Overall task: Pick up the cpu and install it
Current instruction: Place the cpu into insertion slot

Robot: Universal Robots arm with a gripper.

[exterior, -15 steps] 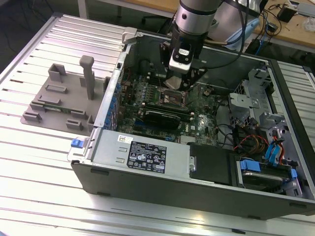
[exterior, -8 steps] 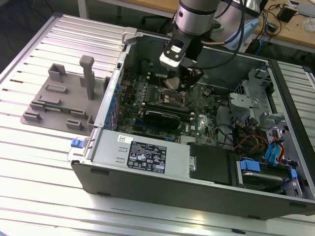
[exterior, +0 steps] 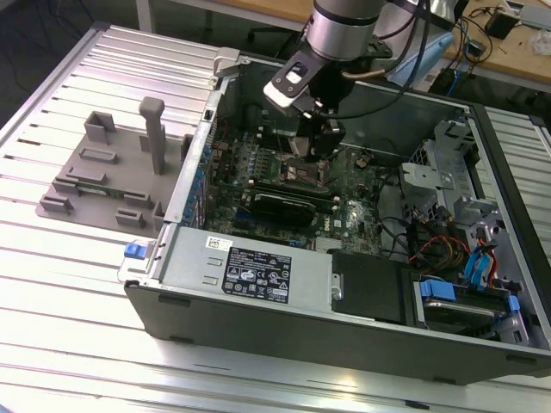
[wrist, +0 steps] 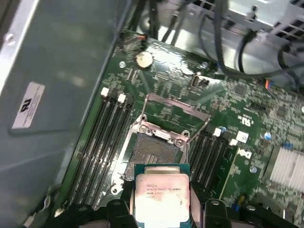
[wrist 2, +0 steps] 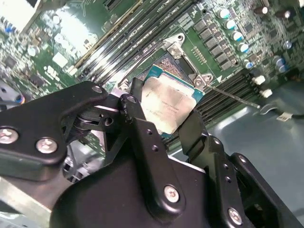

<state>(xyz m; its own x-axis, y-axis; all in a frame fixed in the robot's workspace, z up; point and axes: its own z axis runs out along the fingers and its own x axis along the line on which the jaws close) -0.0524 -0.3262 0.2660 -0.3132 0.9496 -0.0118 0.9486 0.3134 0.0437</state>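
The cpu (wrist: 161,195), a flat square chip with a pale metal top and a thin blue-green rim, sits between my black fingers in both wrist views. My gripper (wrist: 161,203) is shut on the cpu (wrist 2: 167,105), one finger (wrist 2: 137,102) on each of two opposite edges. It hangs just above the motherboard's open socket (wrist: 151,151), whose metal load plate (wrist: 176,108) is swung up. In the exterior view my gripper (exterior: 317,148) reaches down into the open computer case (exterior: 258,327), over the middle of the green board.
Memory slots (wrist: 102,137) flank the socket. A long black card (exterior: 284,205) lies just in front of it. A grey plastic fixture with an upright post (exterior: 153,133) stands on the table at the exterior view's left. The power supply (exterior: 250,268), cables and drive bays (exterior: 465,284) fill the case.
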